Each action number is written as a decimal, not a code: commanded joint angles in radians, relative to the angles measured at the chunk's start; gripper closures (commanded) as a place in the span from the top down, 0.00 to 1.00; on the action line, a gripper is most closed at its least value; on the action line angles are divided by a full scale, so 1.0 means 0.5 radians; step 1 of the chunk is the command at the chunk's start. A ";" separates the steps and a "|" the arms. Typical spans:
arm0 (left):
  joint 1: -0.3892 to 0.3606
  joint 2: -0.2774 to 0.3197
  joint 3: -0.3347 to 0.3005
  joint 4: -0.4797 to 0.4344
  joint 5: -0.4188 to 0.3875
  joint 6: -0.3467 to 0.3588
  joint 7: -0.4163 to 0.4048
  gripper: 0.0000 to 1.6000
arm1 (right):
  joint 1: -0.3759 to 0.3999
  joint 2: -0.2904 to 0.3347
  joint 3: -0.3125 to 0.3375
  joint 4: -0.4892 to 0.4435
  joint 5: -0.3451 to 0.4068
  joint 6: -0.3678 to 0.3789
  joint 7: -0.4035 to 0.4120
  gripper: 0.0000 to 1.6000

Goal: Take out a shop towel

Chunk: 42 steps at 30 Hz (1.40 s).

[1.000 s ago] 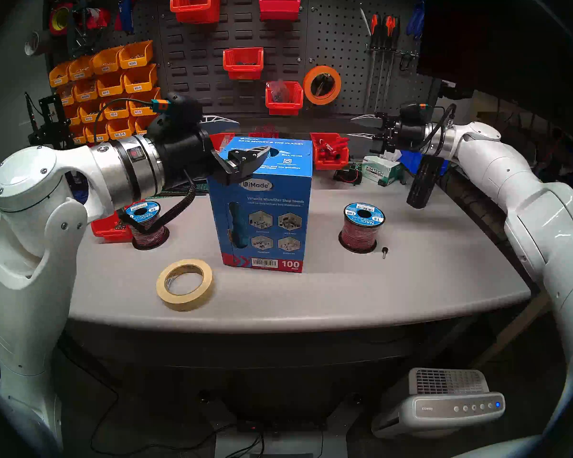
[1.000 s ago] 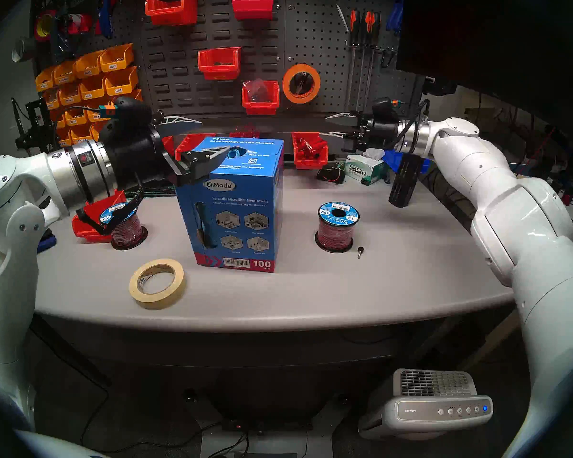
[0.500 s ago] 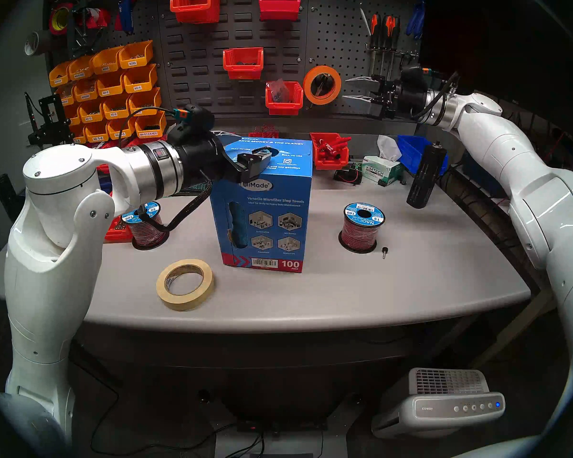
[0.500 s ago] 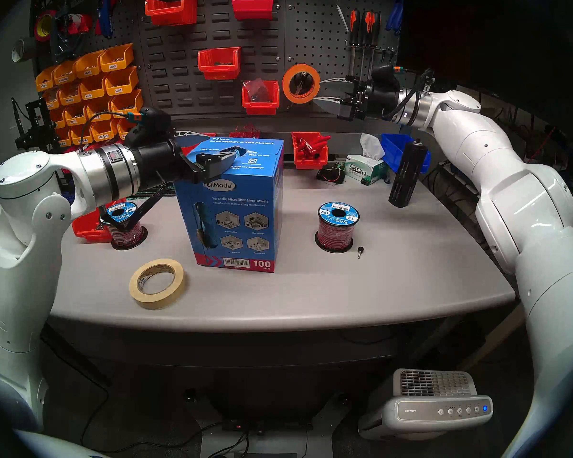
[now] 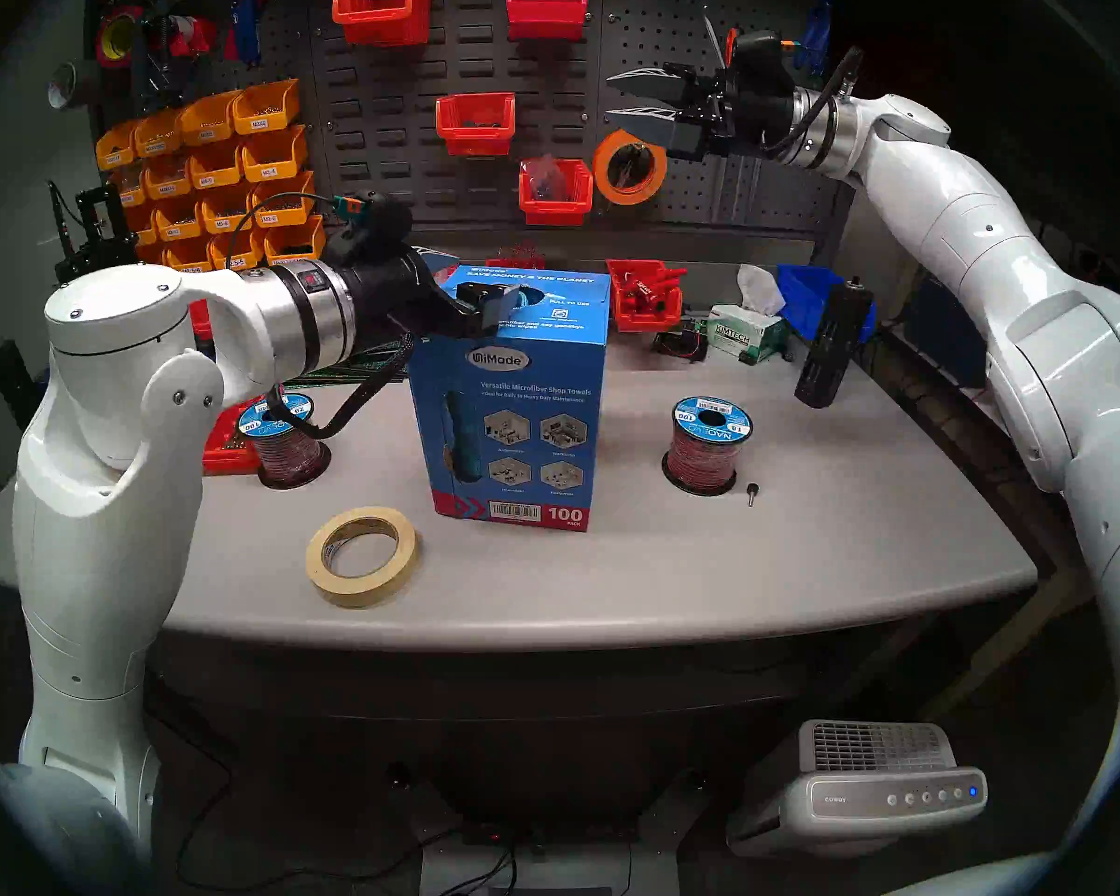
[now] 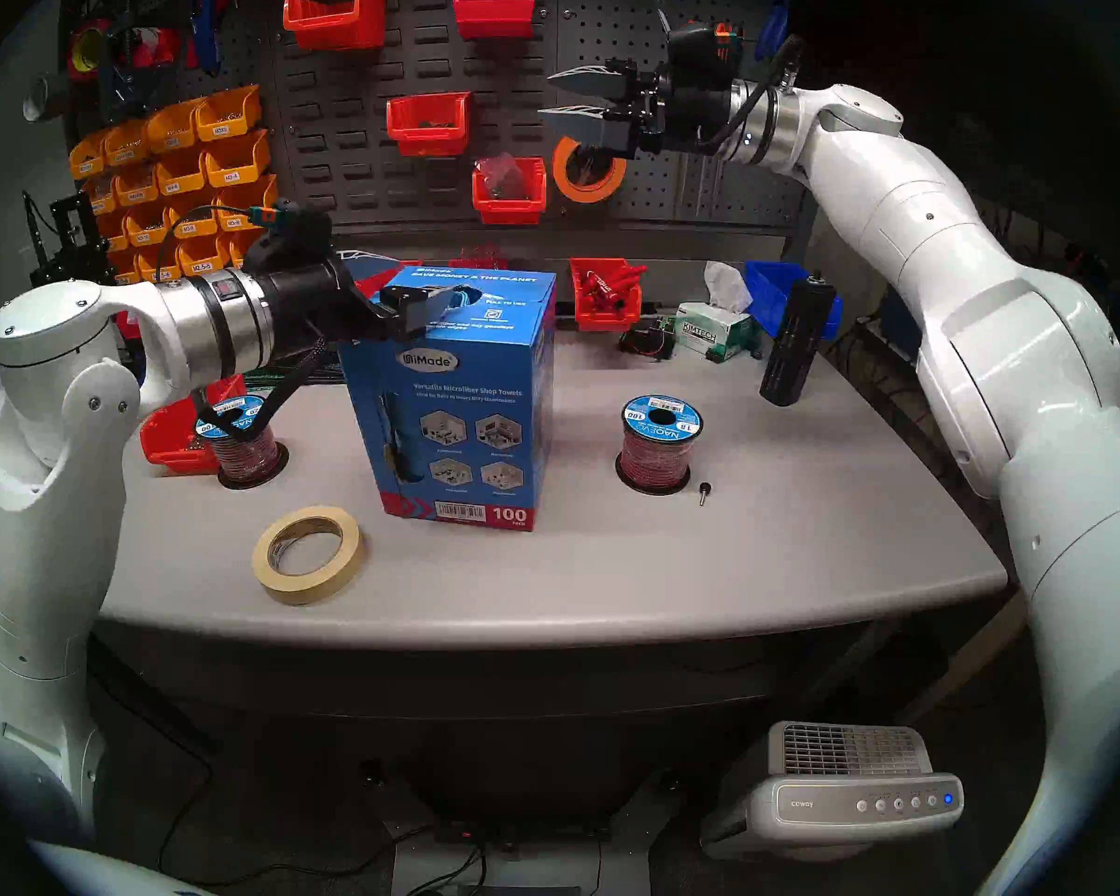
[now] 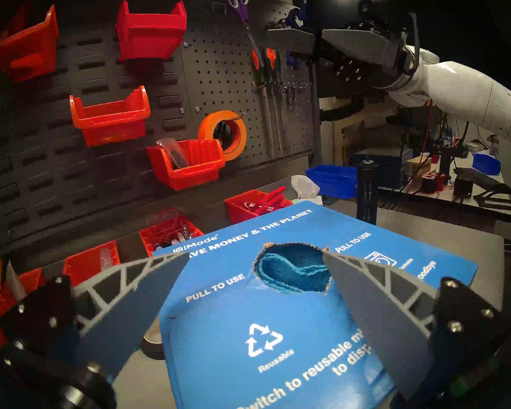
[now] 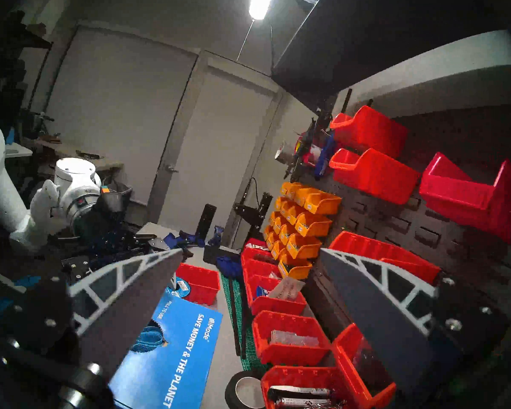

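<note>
Towel [image 7: 292, 271] sits bunched in the torn hole atop the carton [image 5: 518, 410], tape roll [image 5: 362, 555] and wire spools nearby, just ahead between the wide-spread left gripper [image 7: 254, 260] fingers.

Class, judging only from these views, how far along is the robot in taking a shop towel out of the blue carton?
Done: the left gripper, open, is at the blue carton top, by its torn hole.
In hand: nothing gripped; the shop towel sits folded inside the hole. The right gripper, open and empty, is high by the pegboard.
Left: pinch the towel and pull it out.
</note>
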<state>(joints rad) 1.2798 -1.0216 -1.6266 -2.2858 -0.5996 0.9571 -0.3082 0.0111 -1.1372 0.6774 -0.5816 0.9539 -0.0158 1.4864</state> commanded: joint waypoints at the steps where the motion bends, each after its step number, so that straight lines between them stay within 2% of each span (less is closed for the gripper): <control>1: -0.151 -0.041 -0.054 -0.073 -0.019 0.006 0.047 1.00 | 0.167 -0.035 -0.070 -0.054 -0.039 0.138 -0.006 1.00; 9: -0.151 -0.054 -0.029 -0.112 -0.034 0.006 0.085 1.00 | 0.220 -0.055 -0.186 -0.052 -0.096 0.284 -0.006 1.00; 20: -0.134 -0.054 -0.009 -0.158 -0.048 0.006 0.132 1.00 | 0.263 -0.166 -0.357 -0.098 -0.177 0.437 -0.006 1.00; 22: -0.124 -0.053 -0.014 -0.163 -0.051 0.006 0.149 1.00 | 0.267 -0.176 -0.442 -0.131 -0.235 0.442 -0.006 1.00; 29: -0.108 -0.049 -0.019 -0.167 -0.058 0.006 0.178 1.00 | 0.318 -0.183 -0.592 -0.185 -0.340 0.451 -0.006 1.00; 34: -0.096 -0.051 -0.015 -0.165 -0.065 0.006 0.194 1.00 | 0.393 -0.181 -0.647 -0.193 -0.419 0.436 -0.006 1.00; 42: -0.069 -0.049 -0.025 -0.152 -0.071 0.006 0.223 1.00 | 0.496 -0.165 -0.768 -0.257 -0.587 0.330 -0.006 1.00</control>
<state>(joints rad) 1.2520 -1.0491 -1.6253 -2.3520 -0.6351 0.9631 -0.2035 0.1554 -1.2304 0.3107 -0.6815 0.7031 0.1899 1.4861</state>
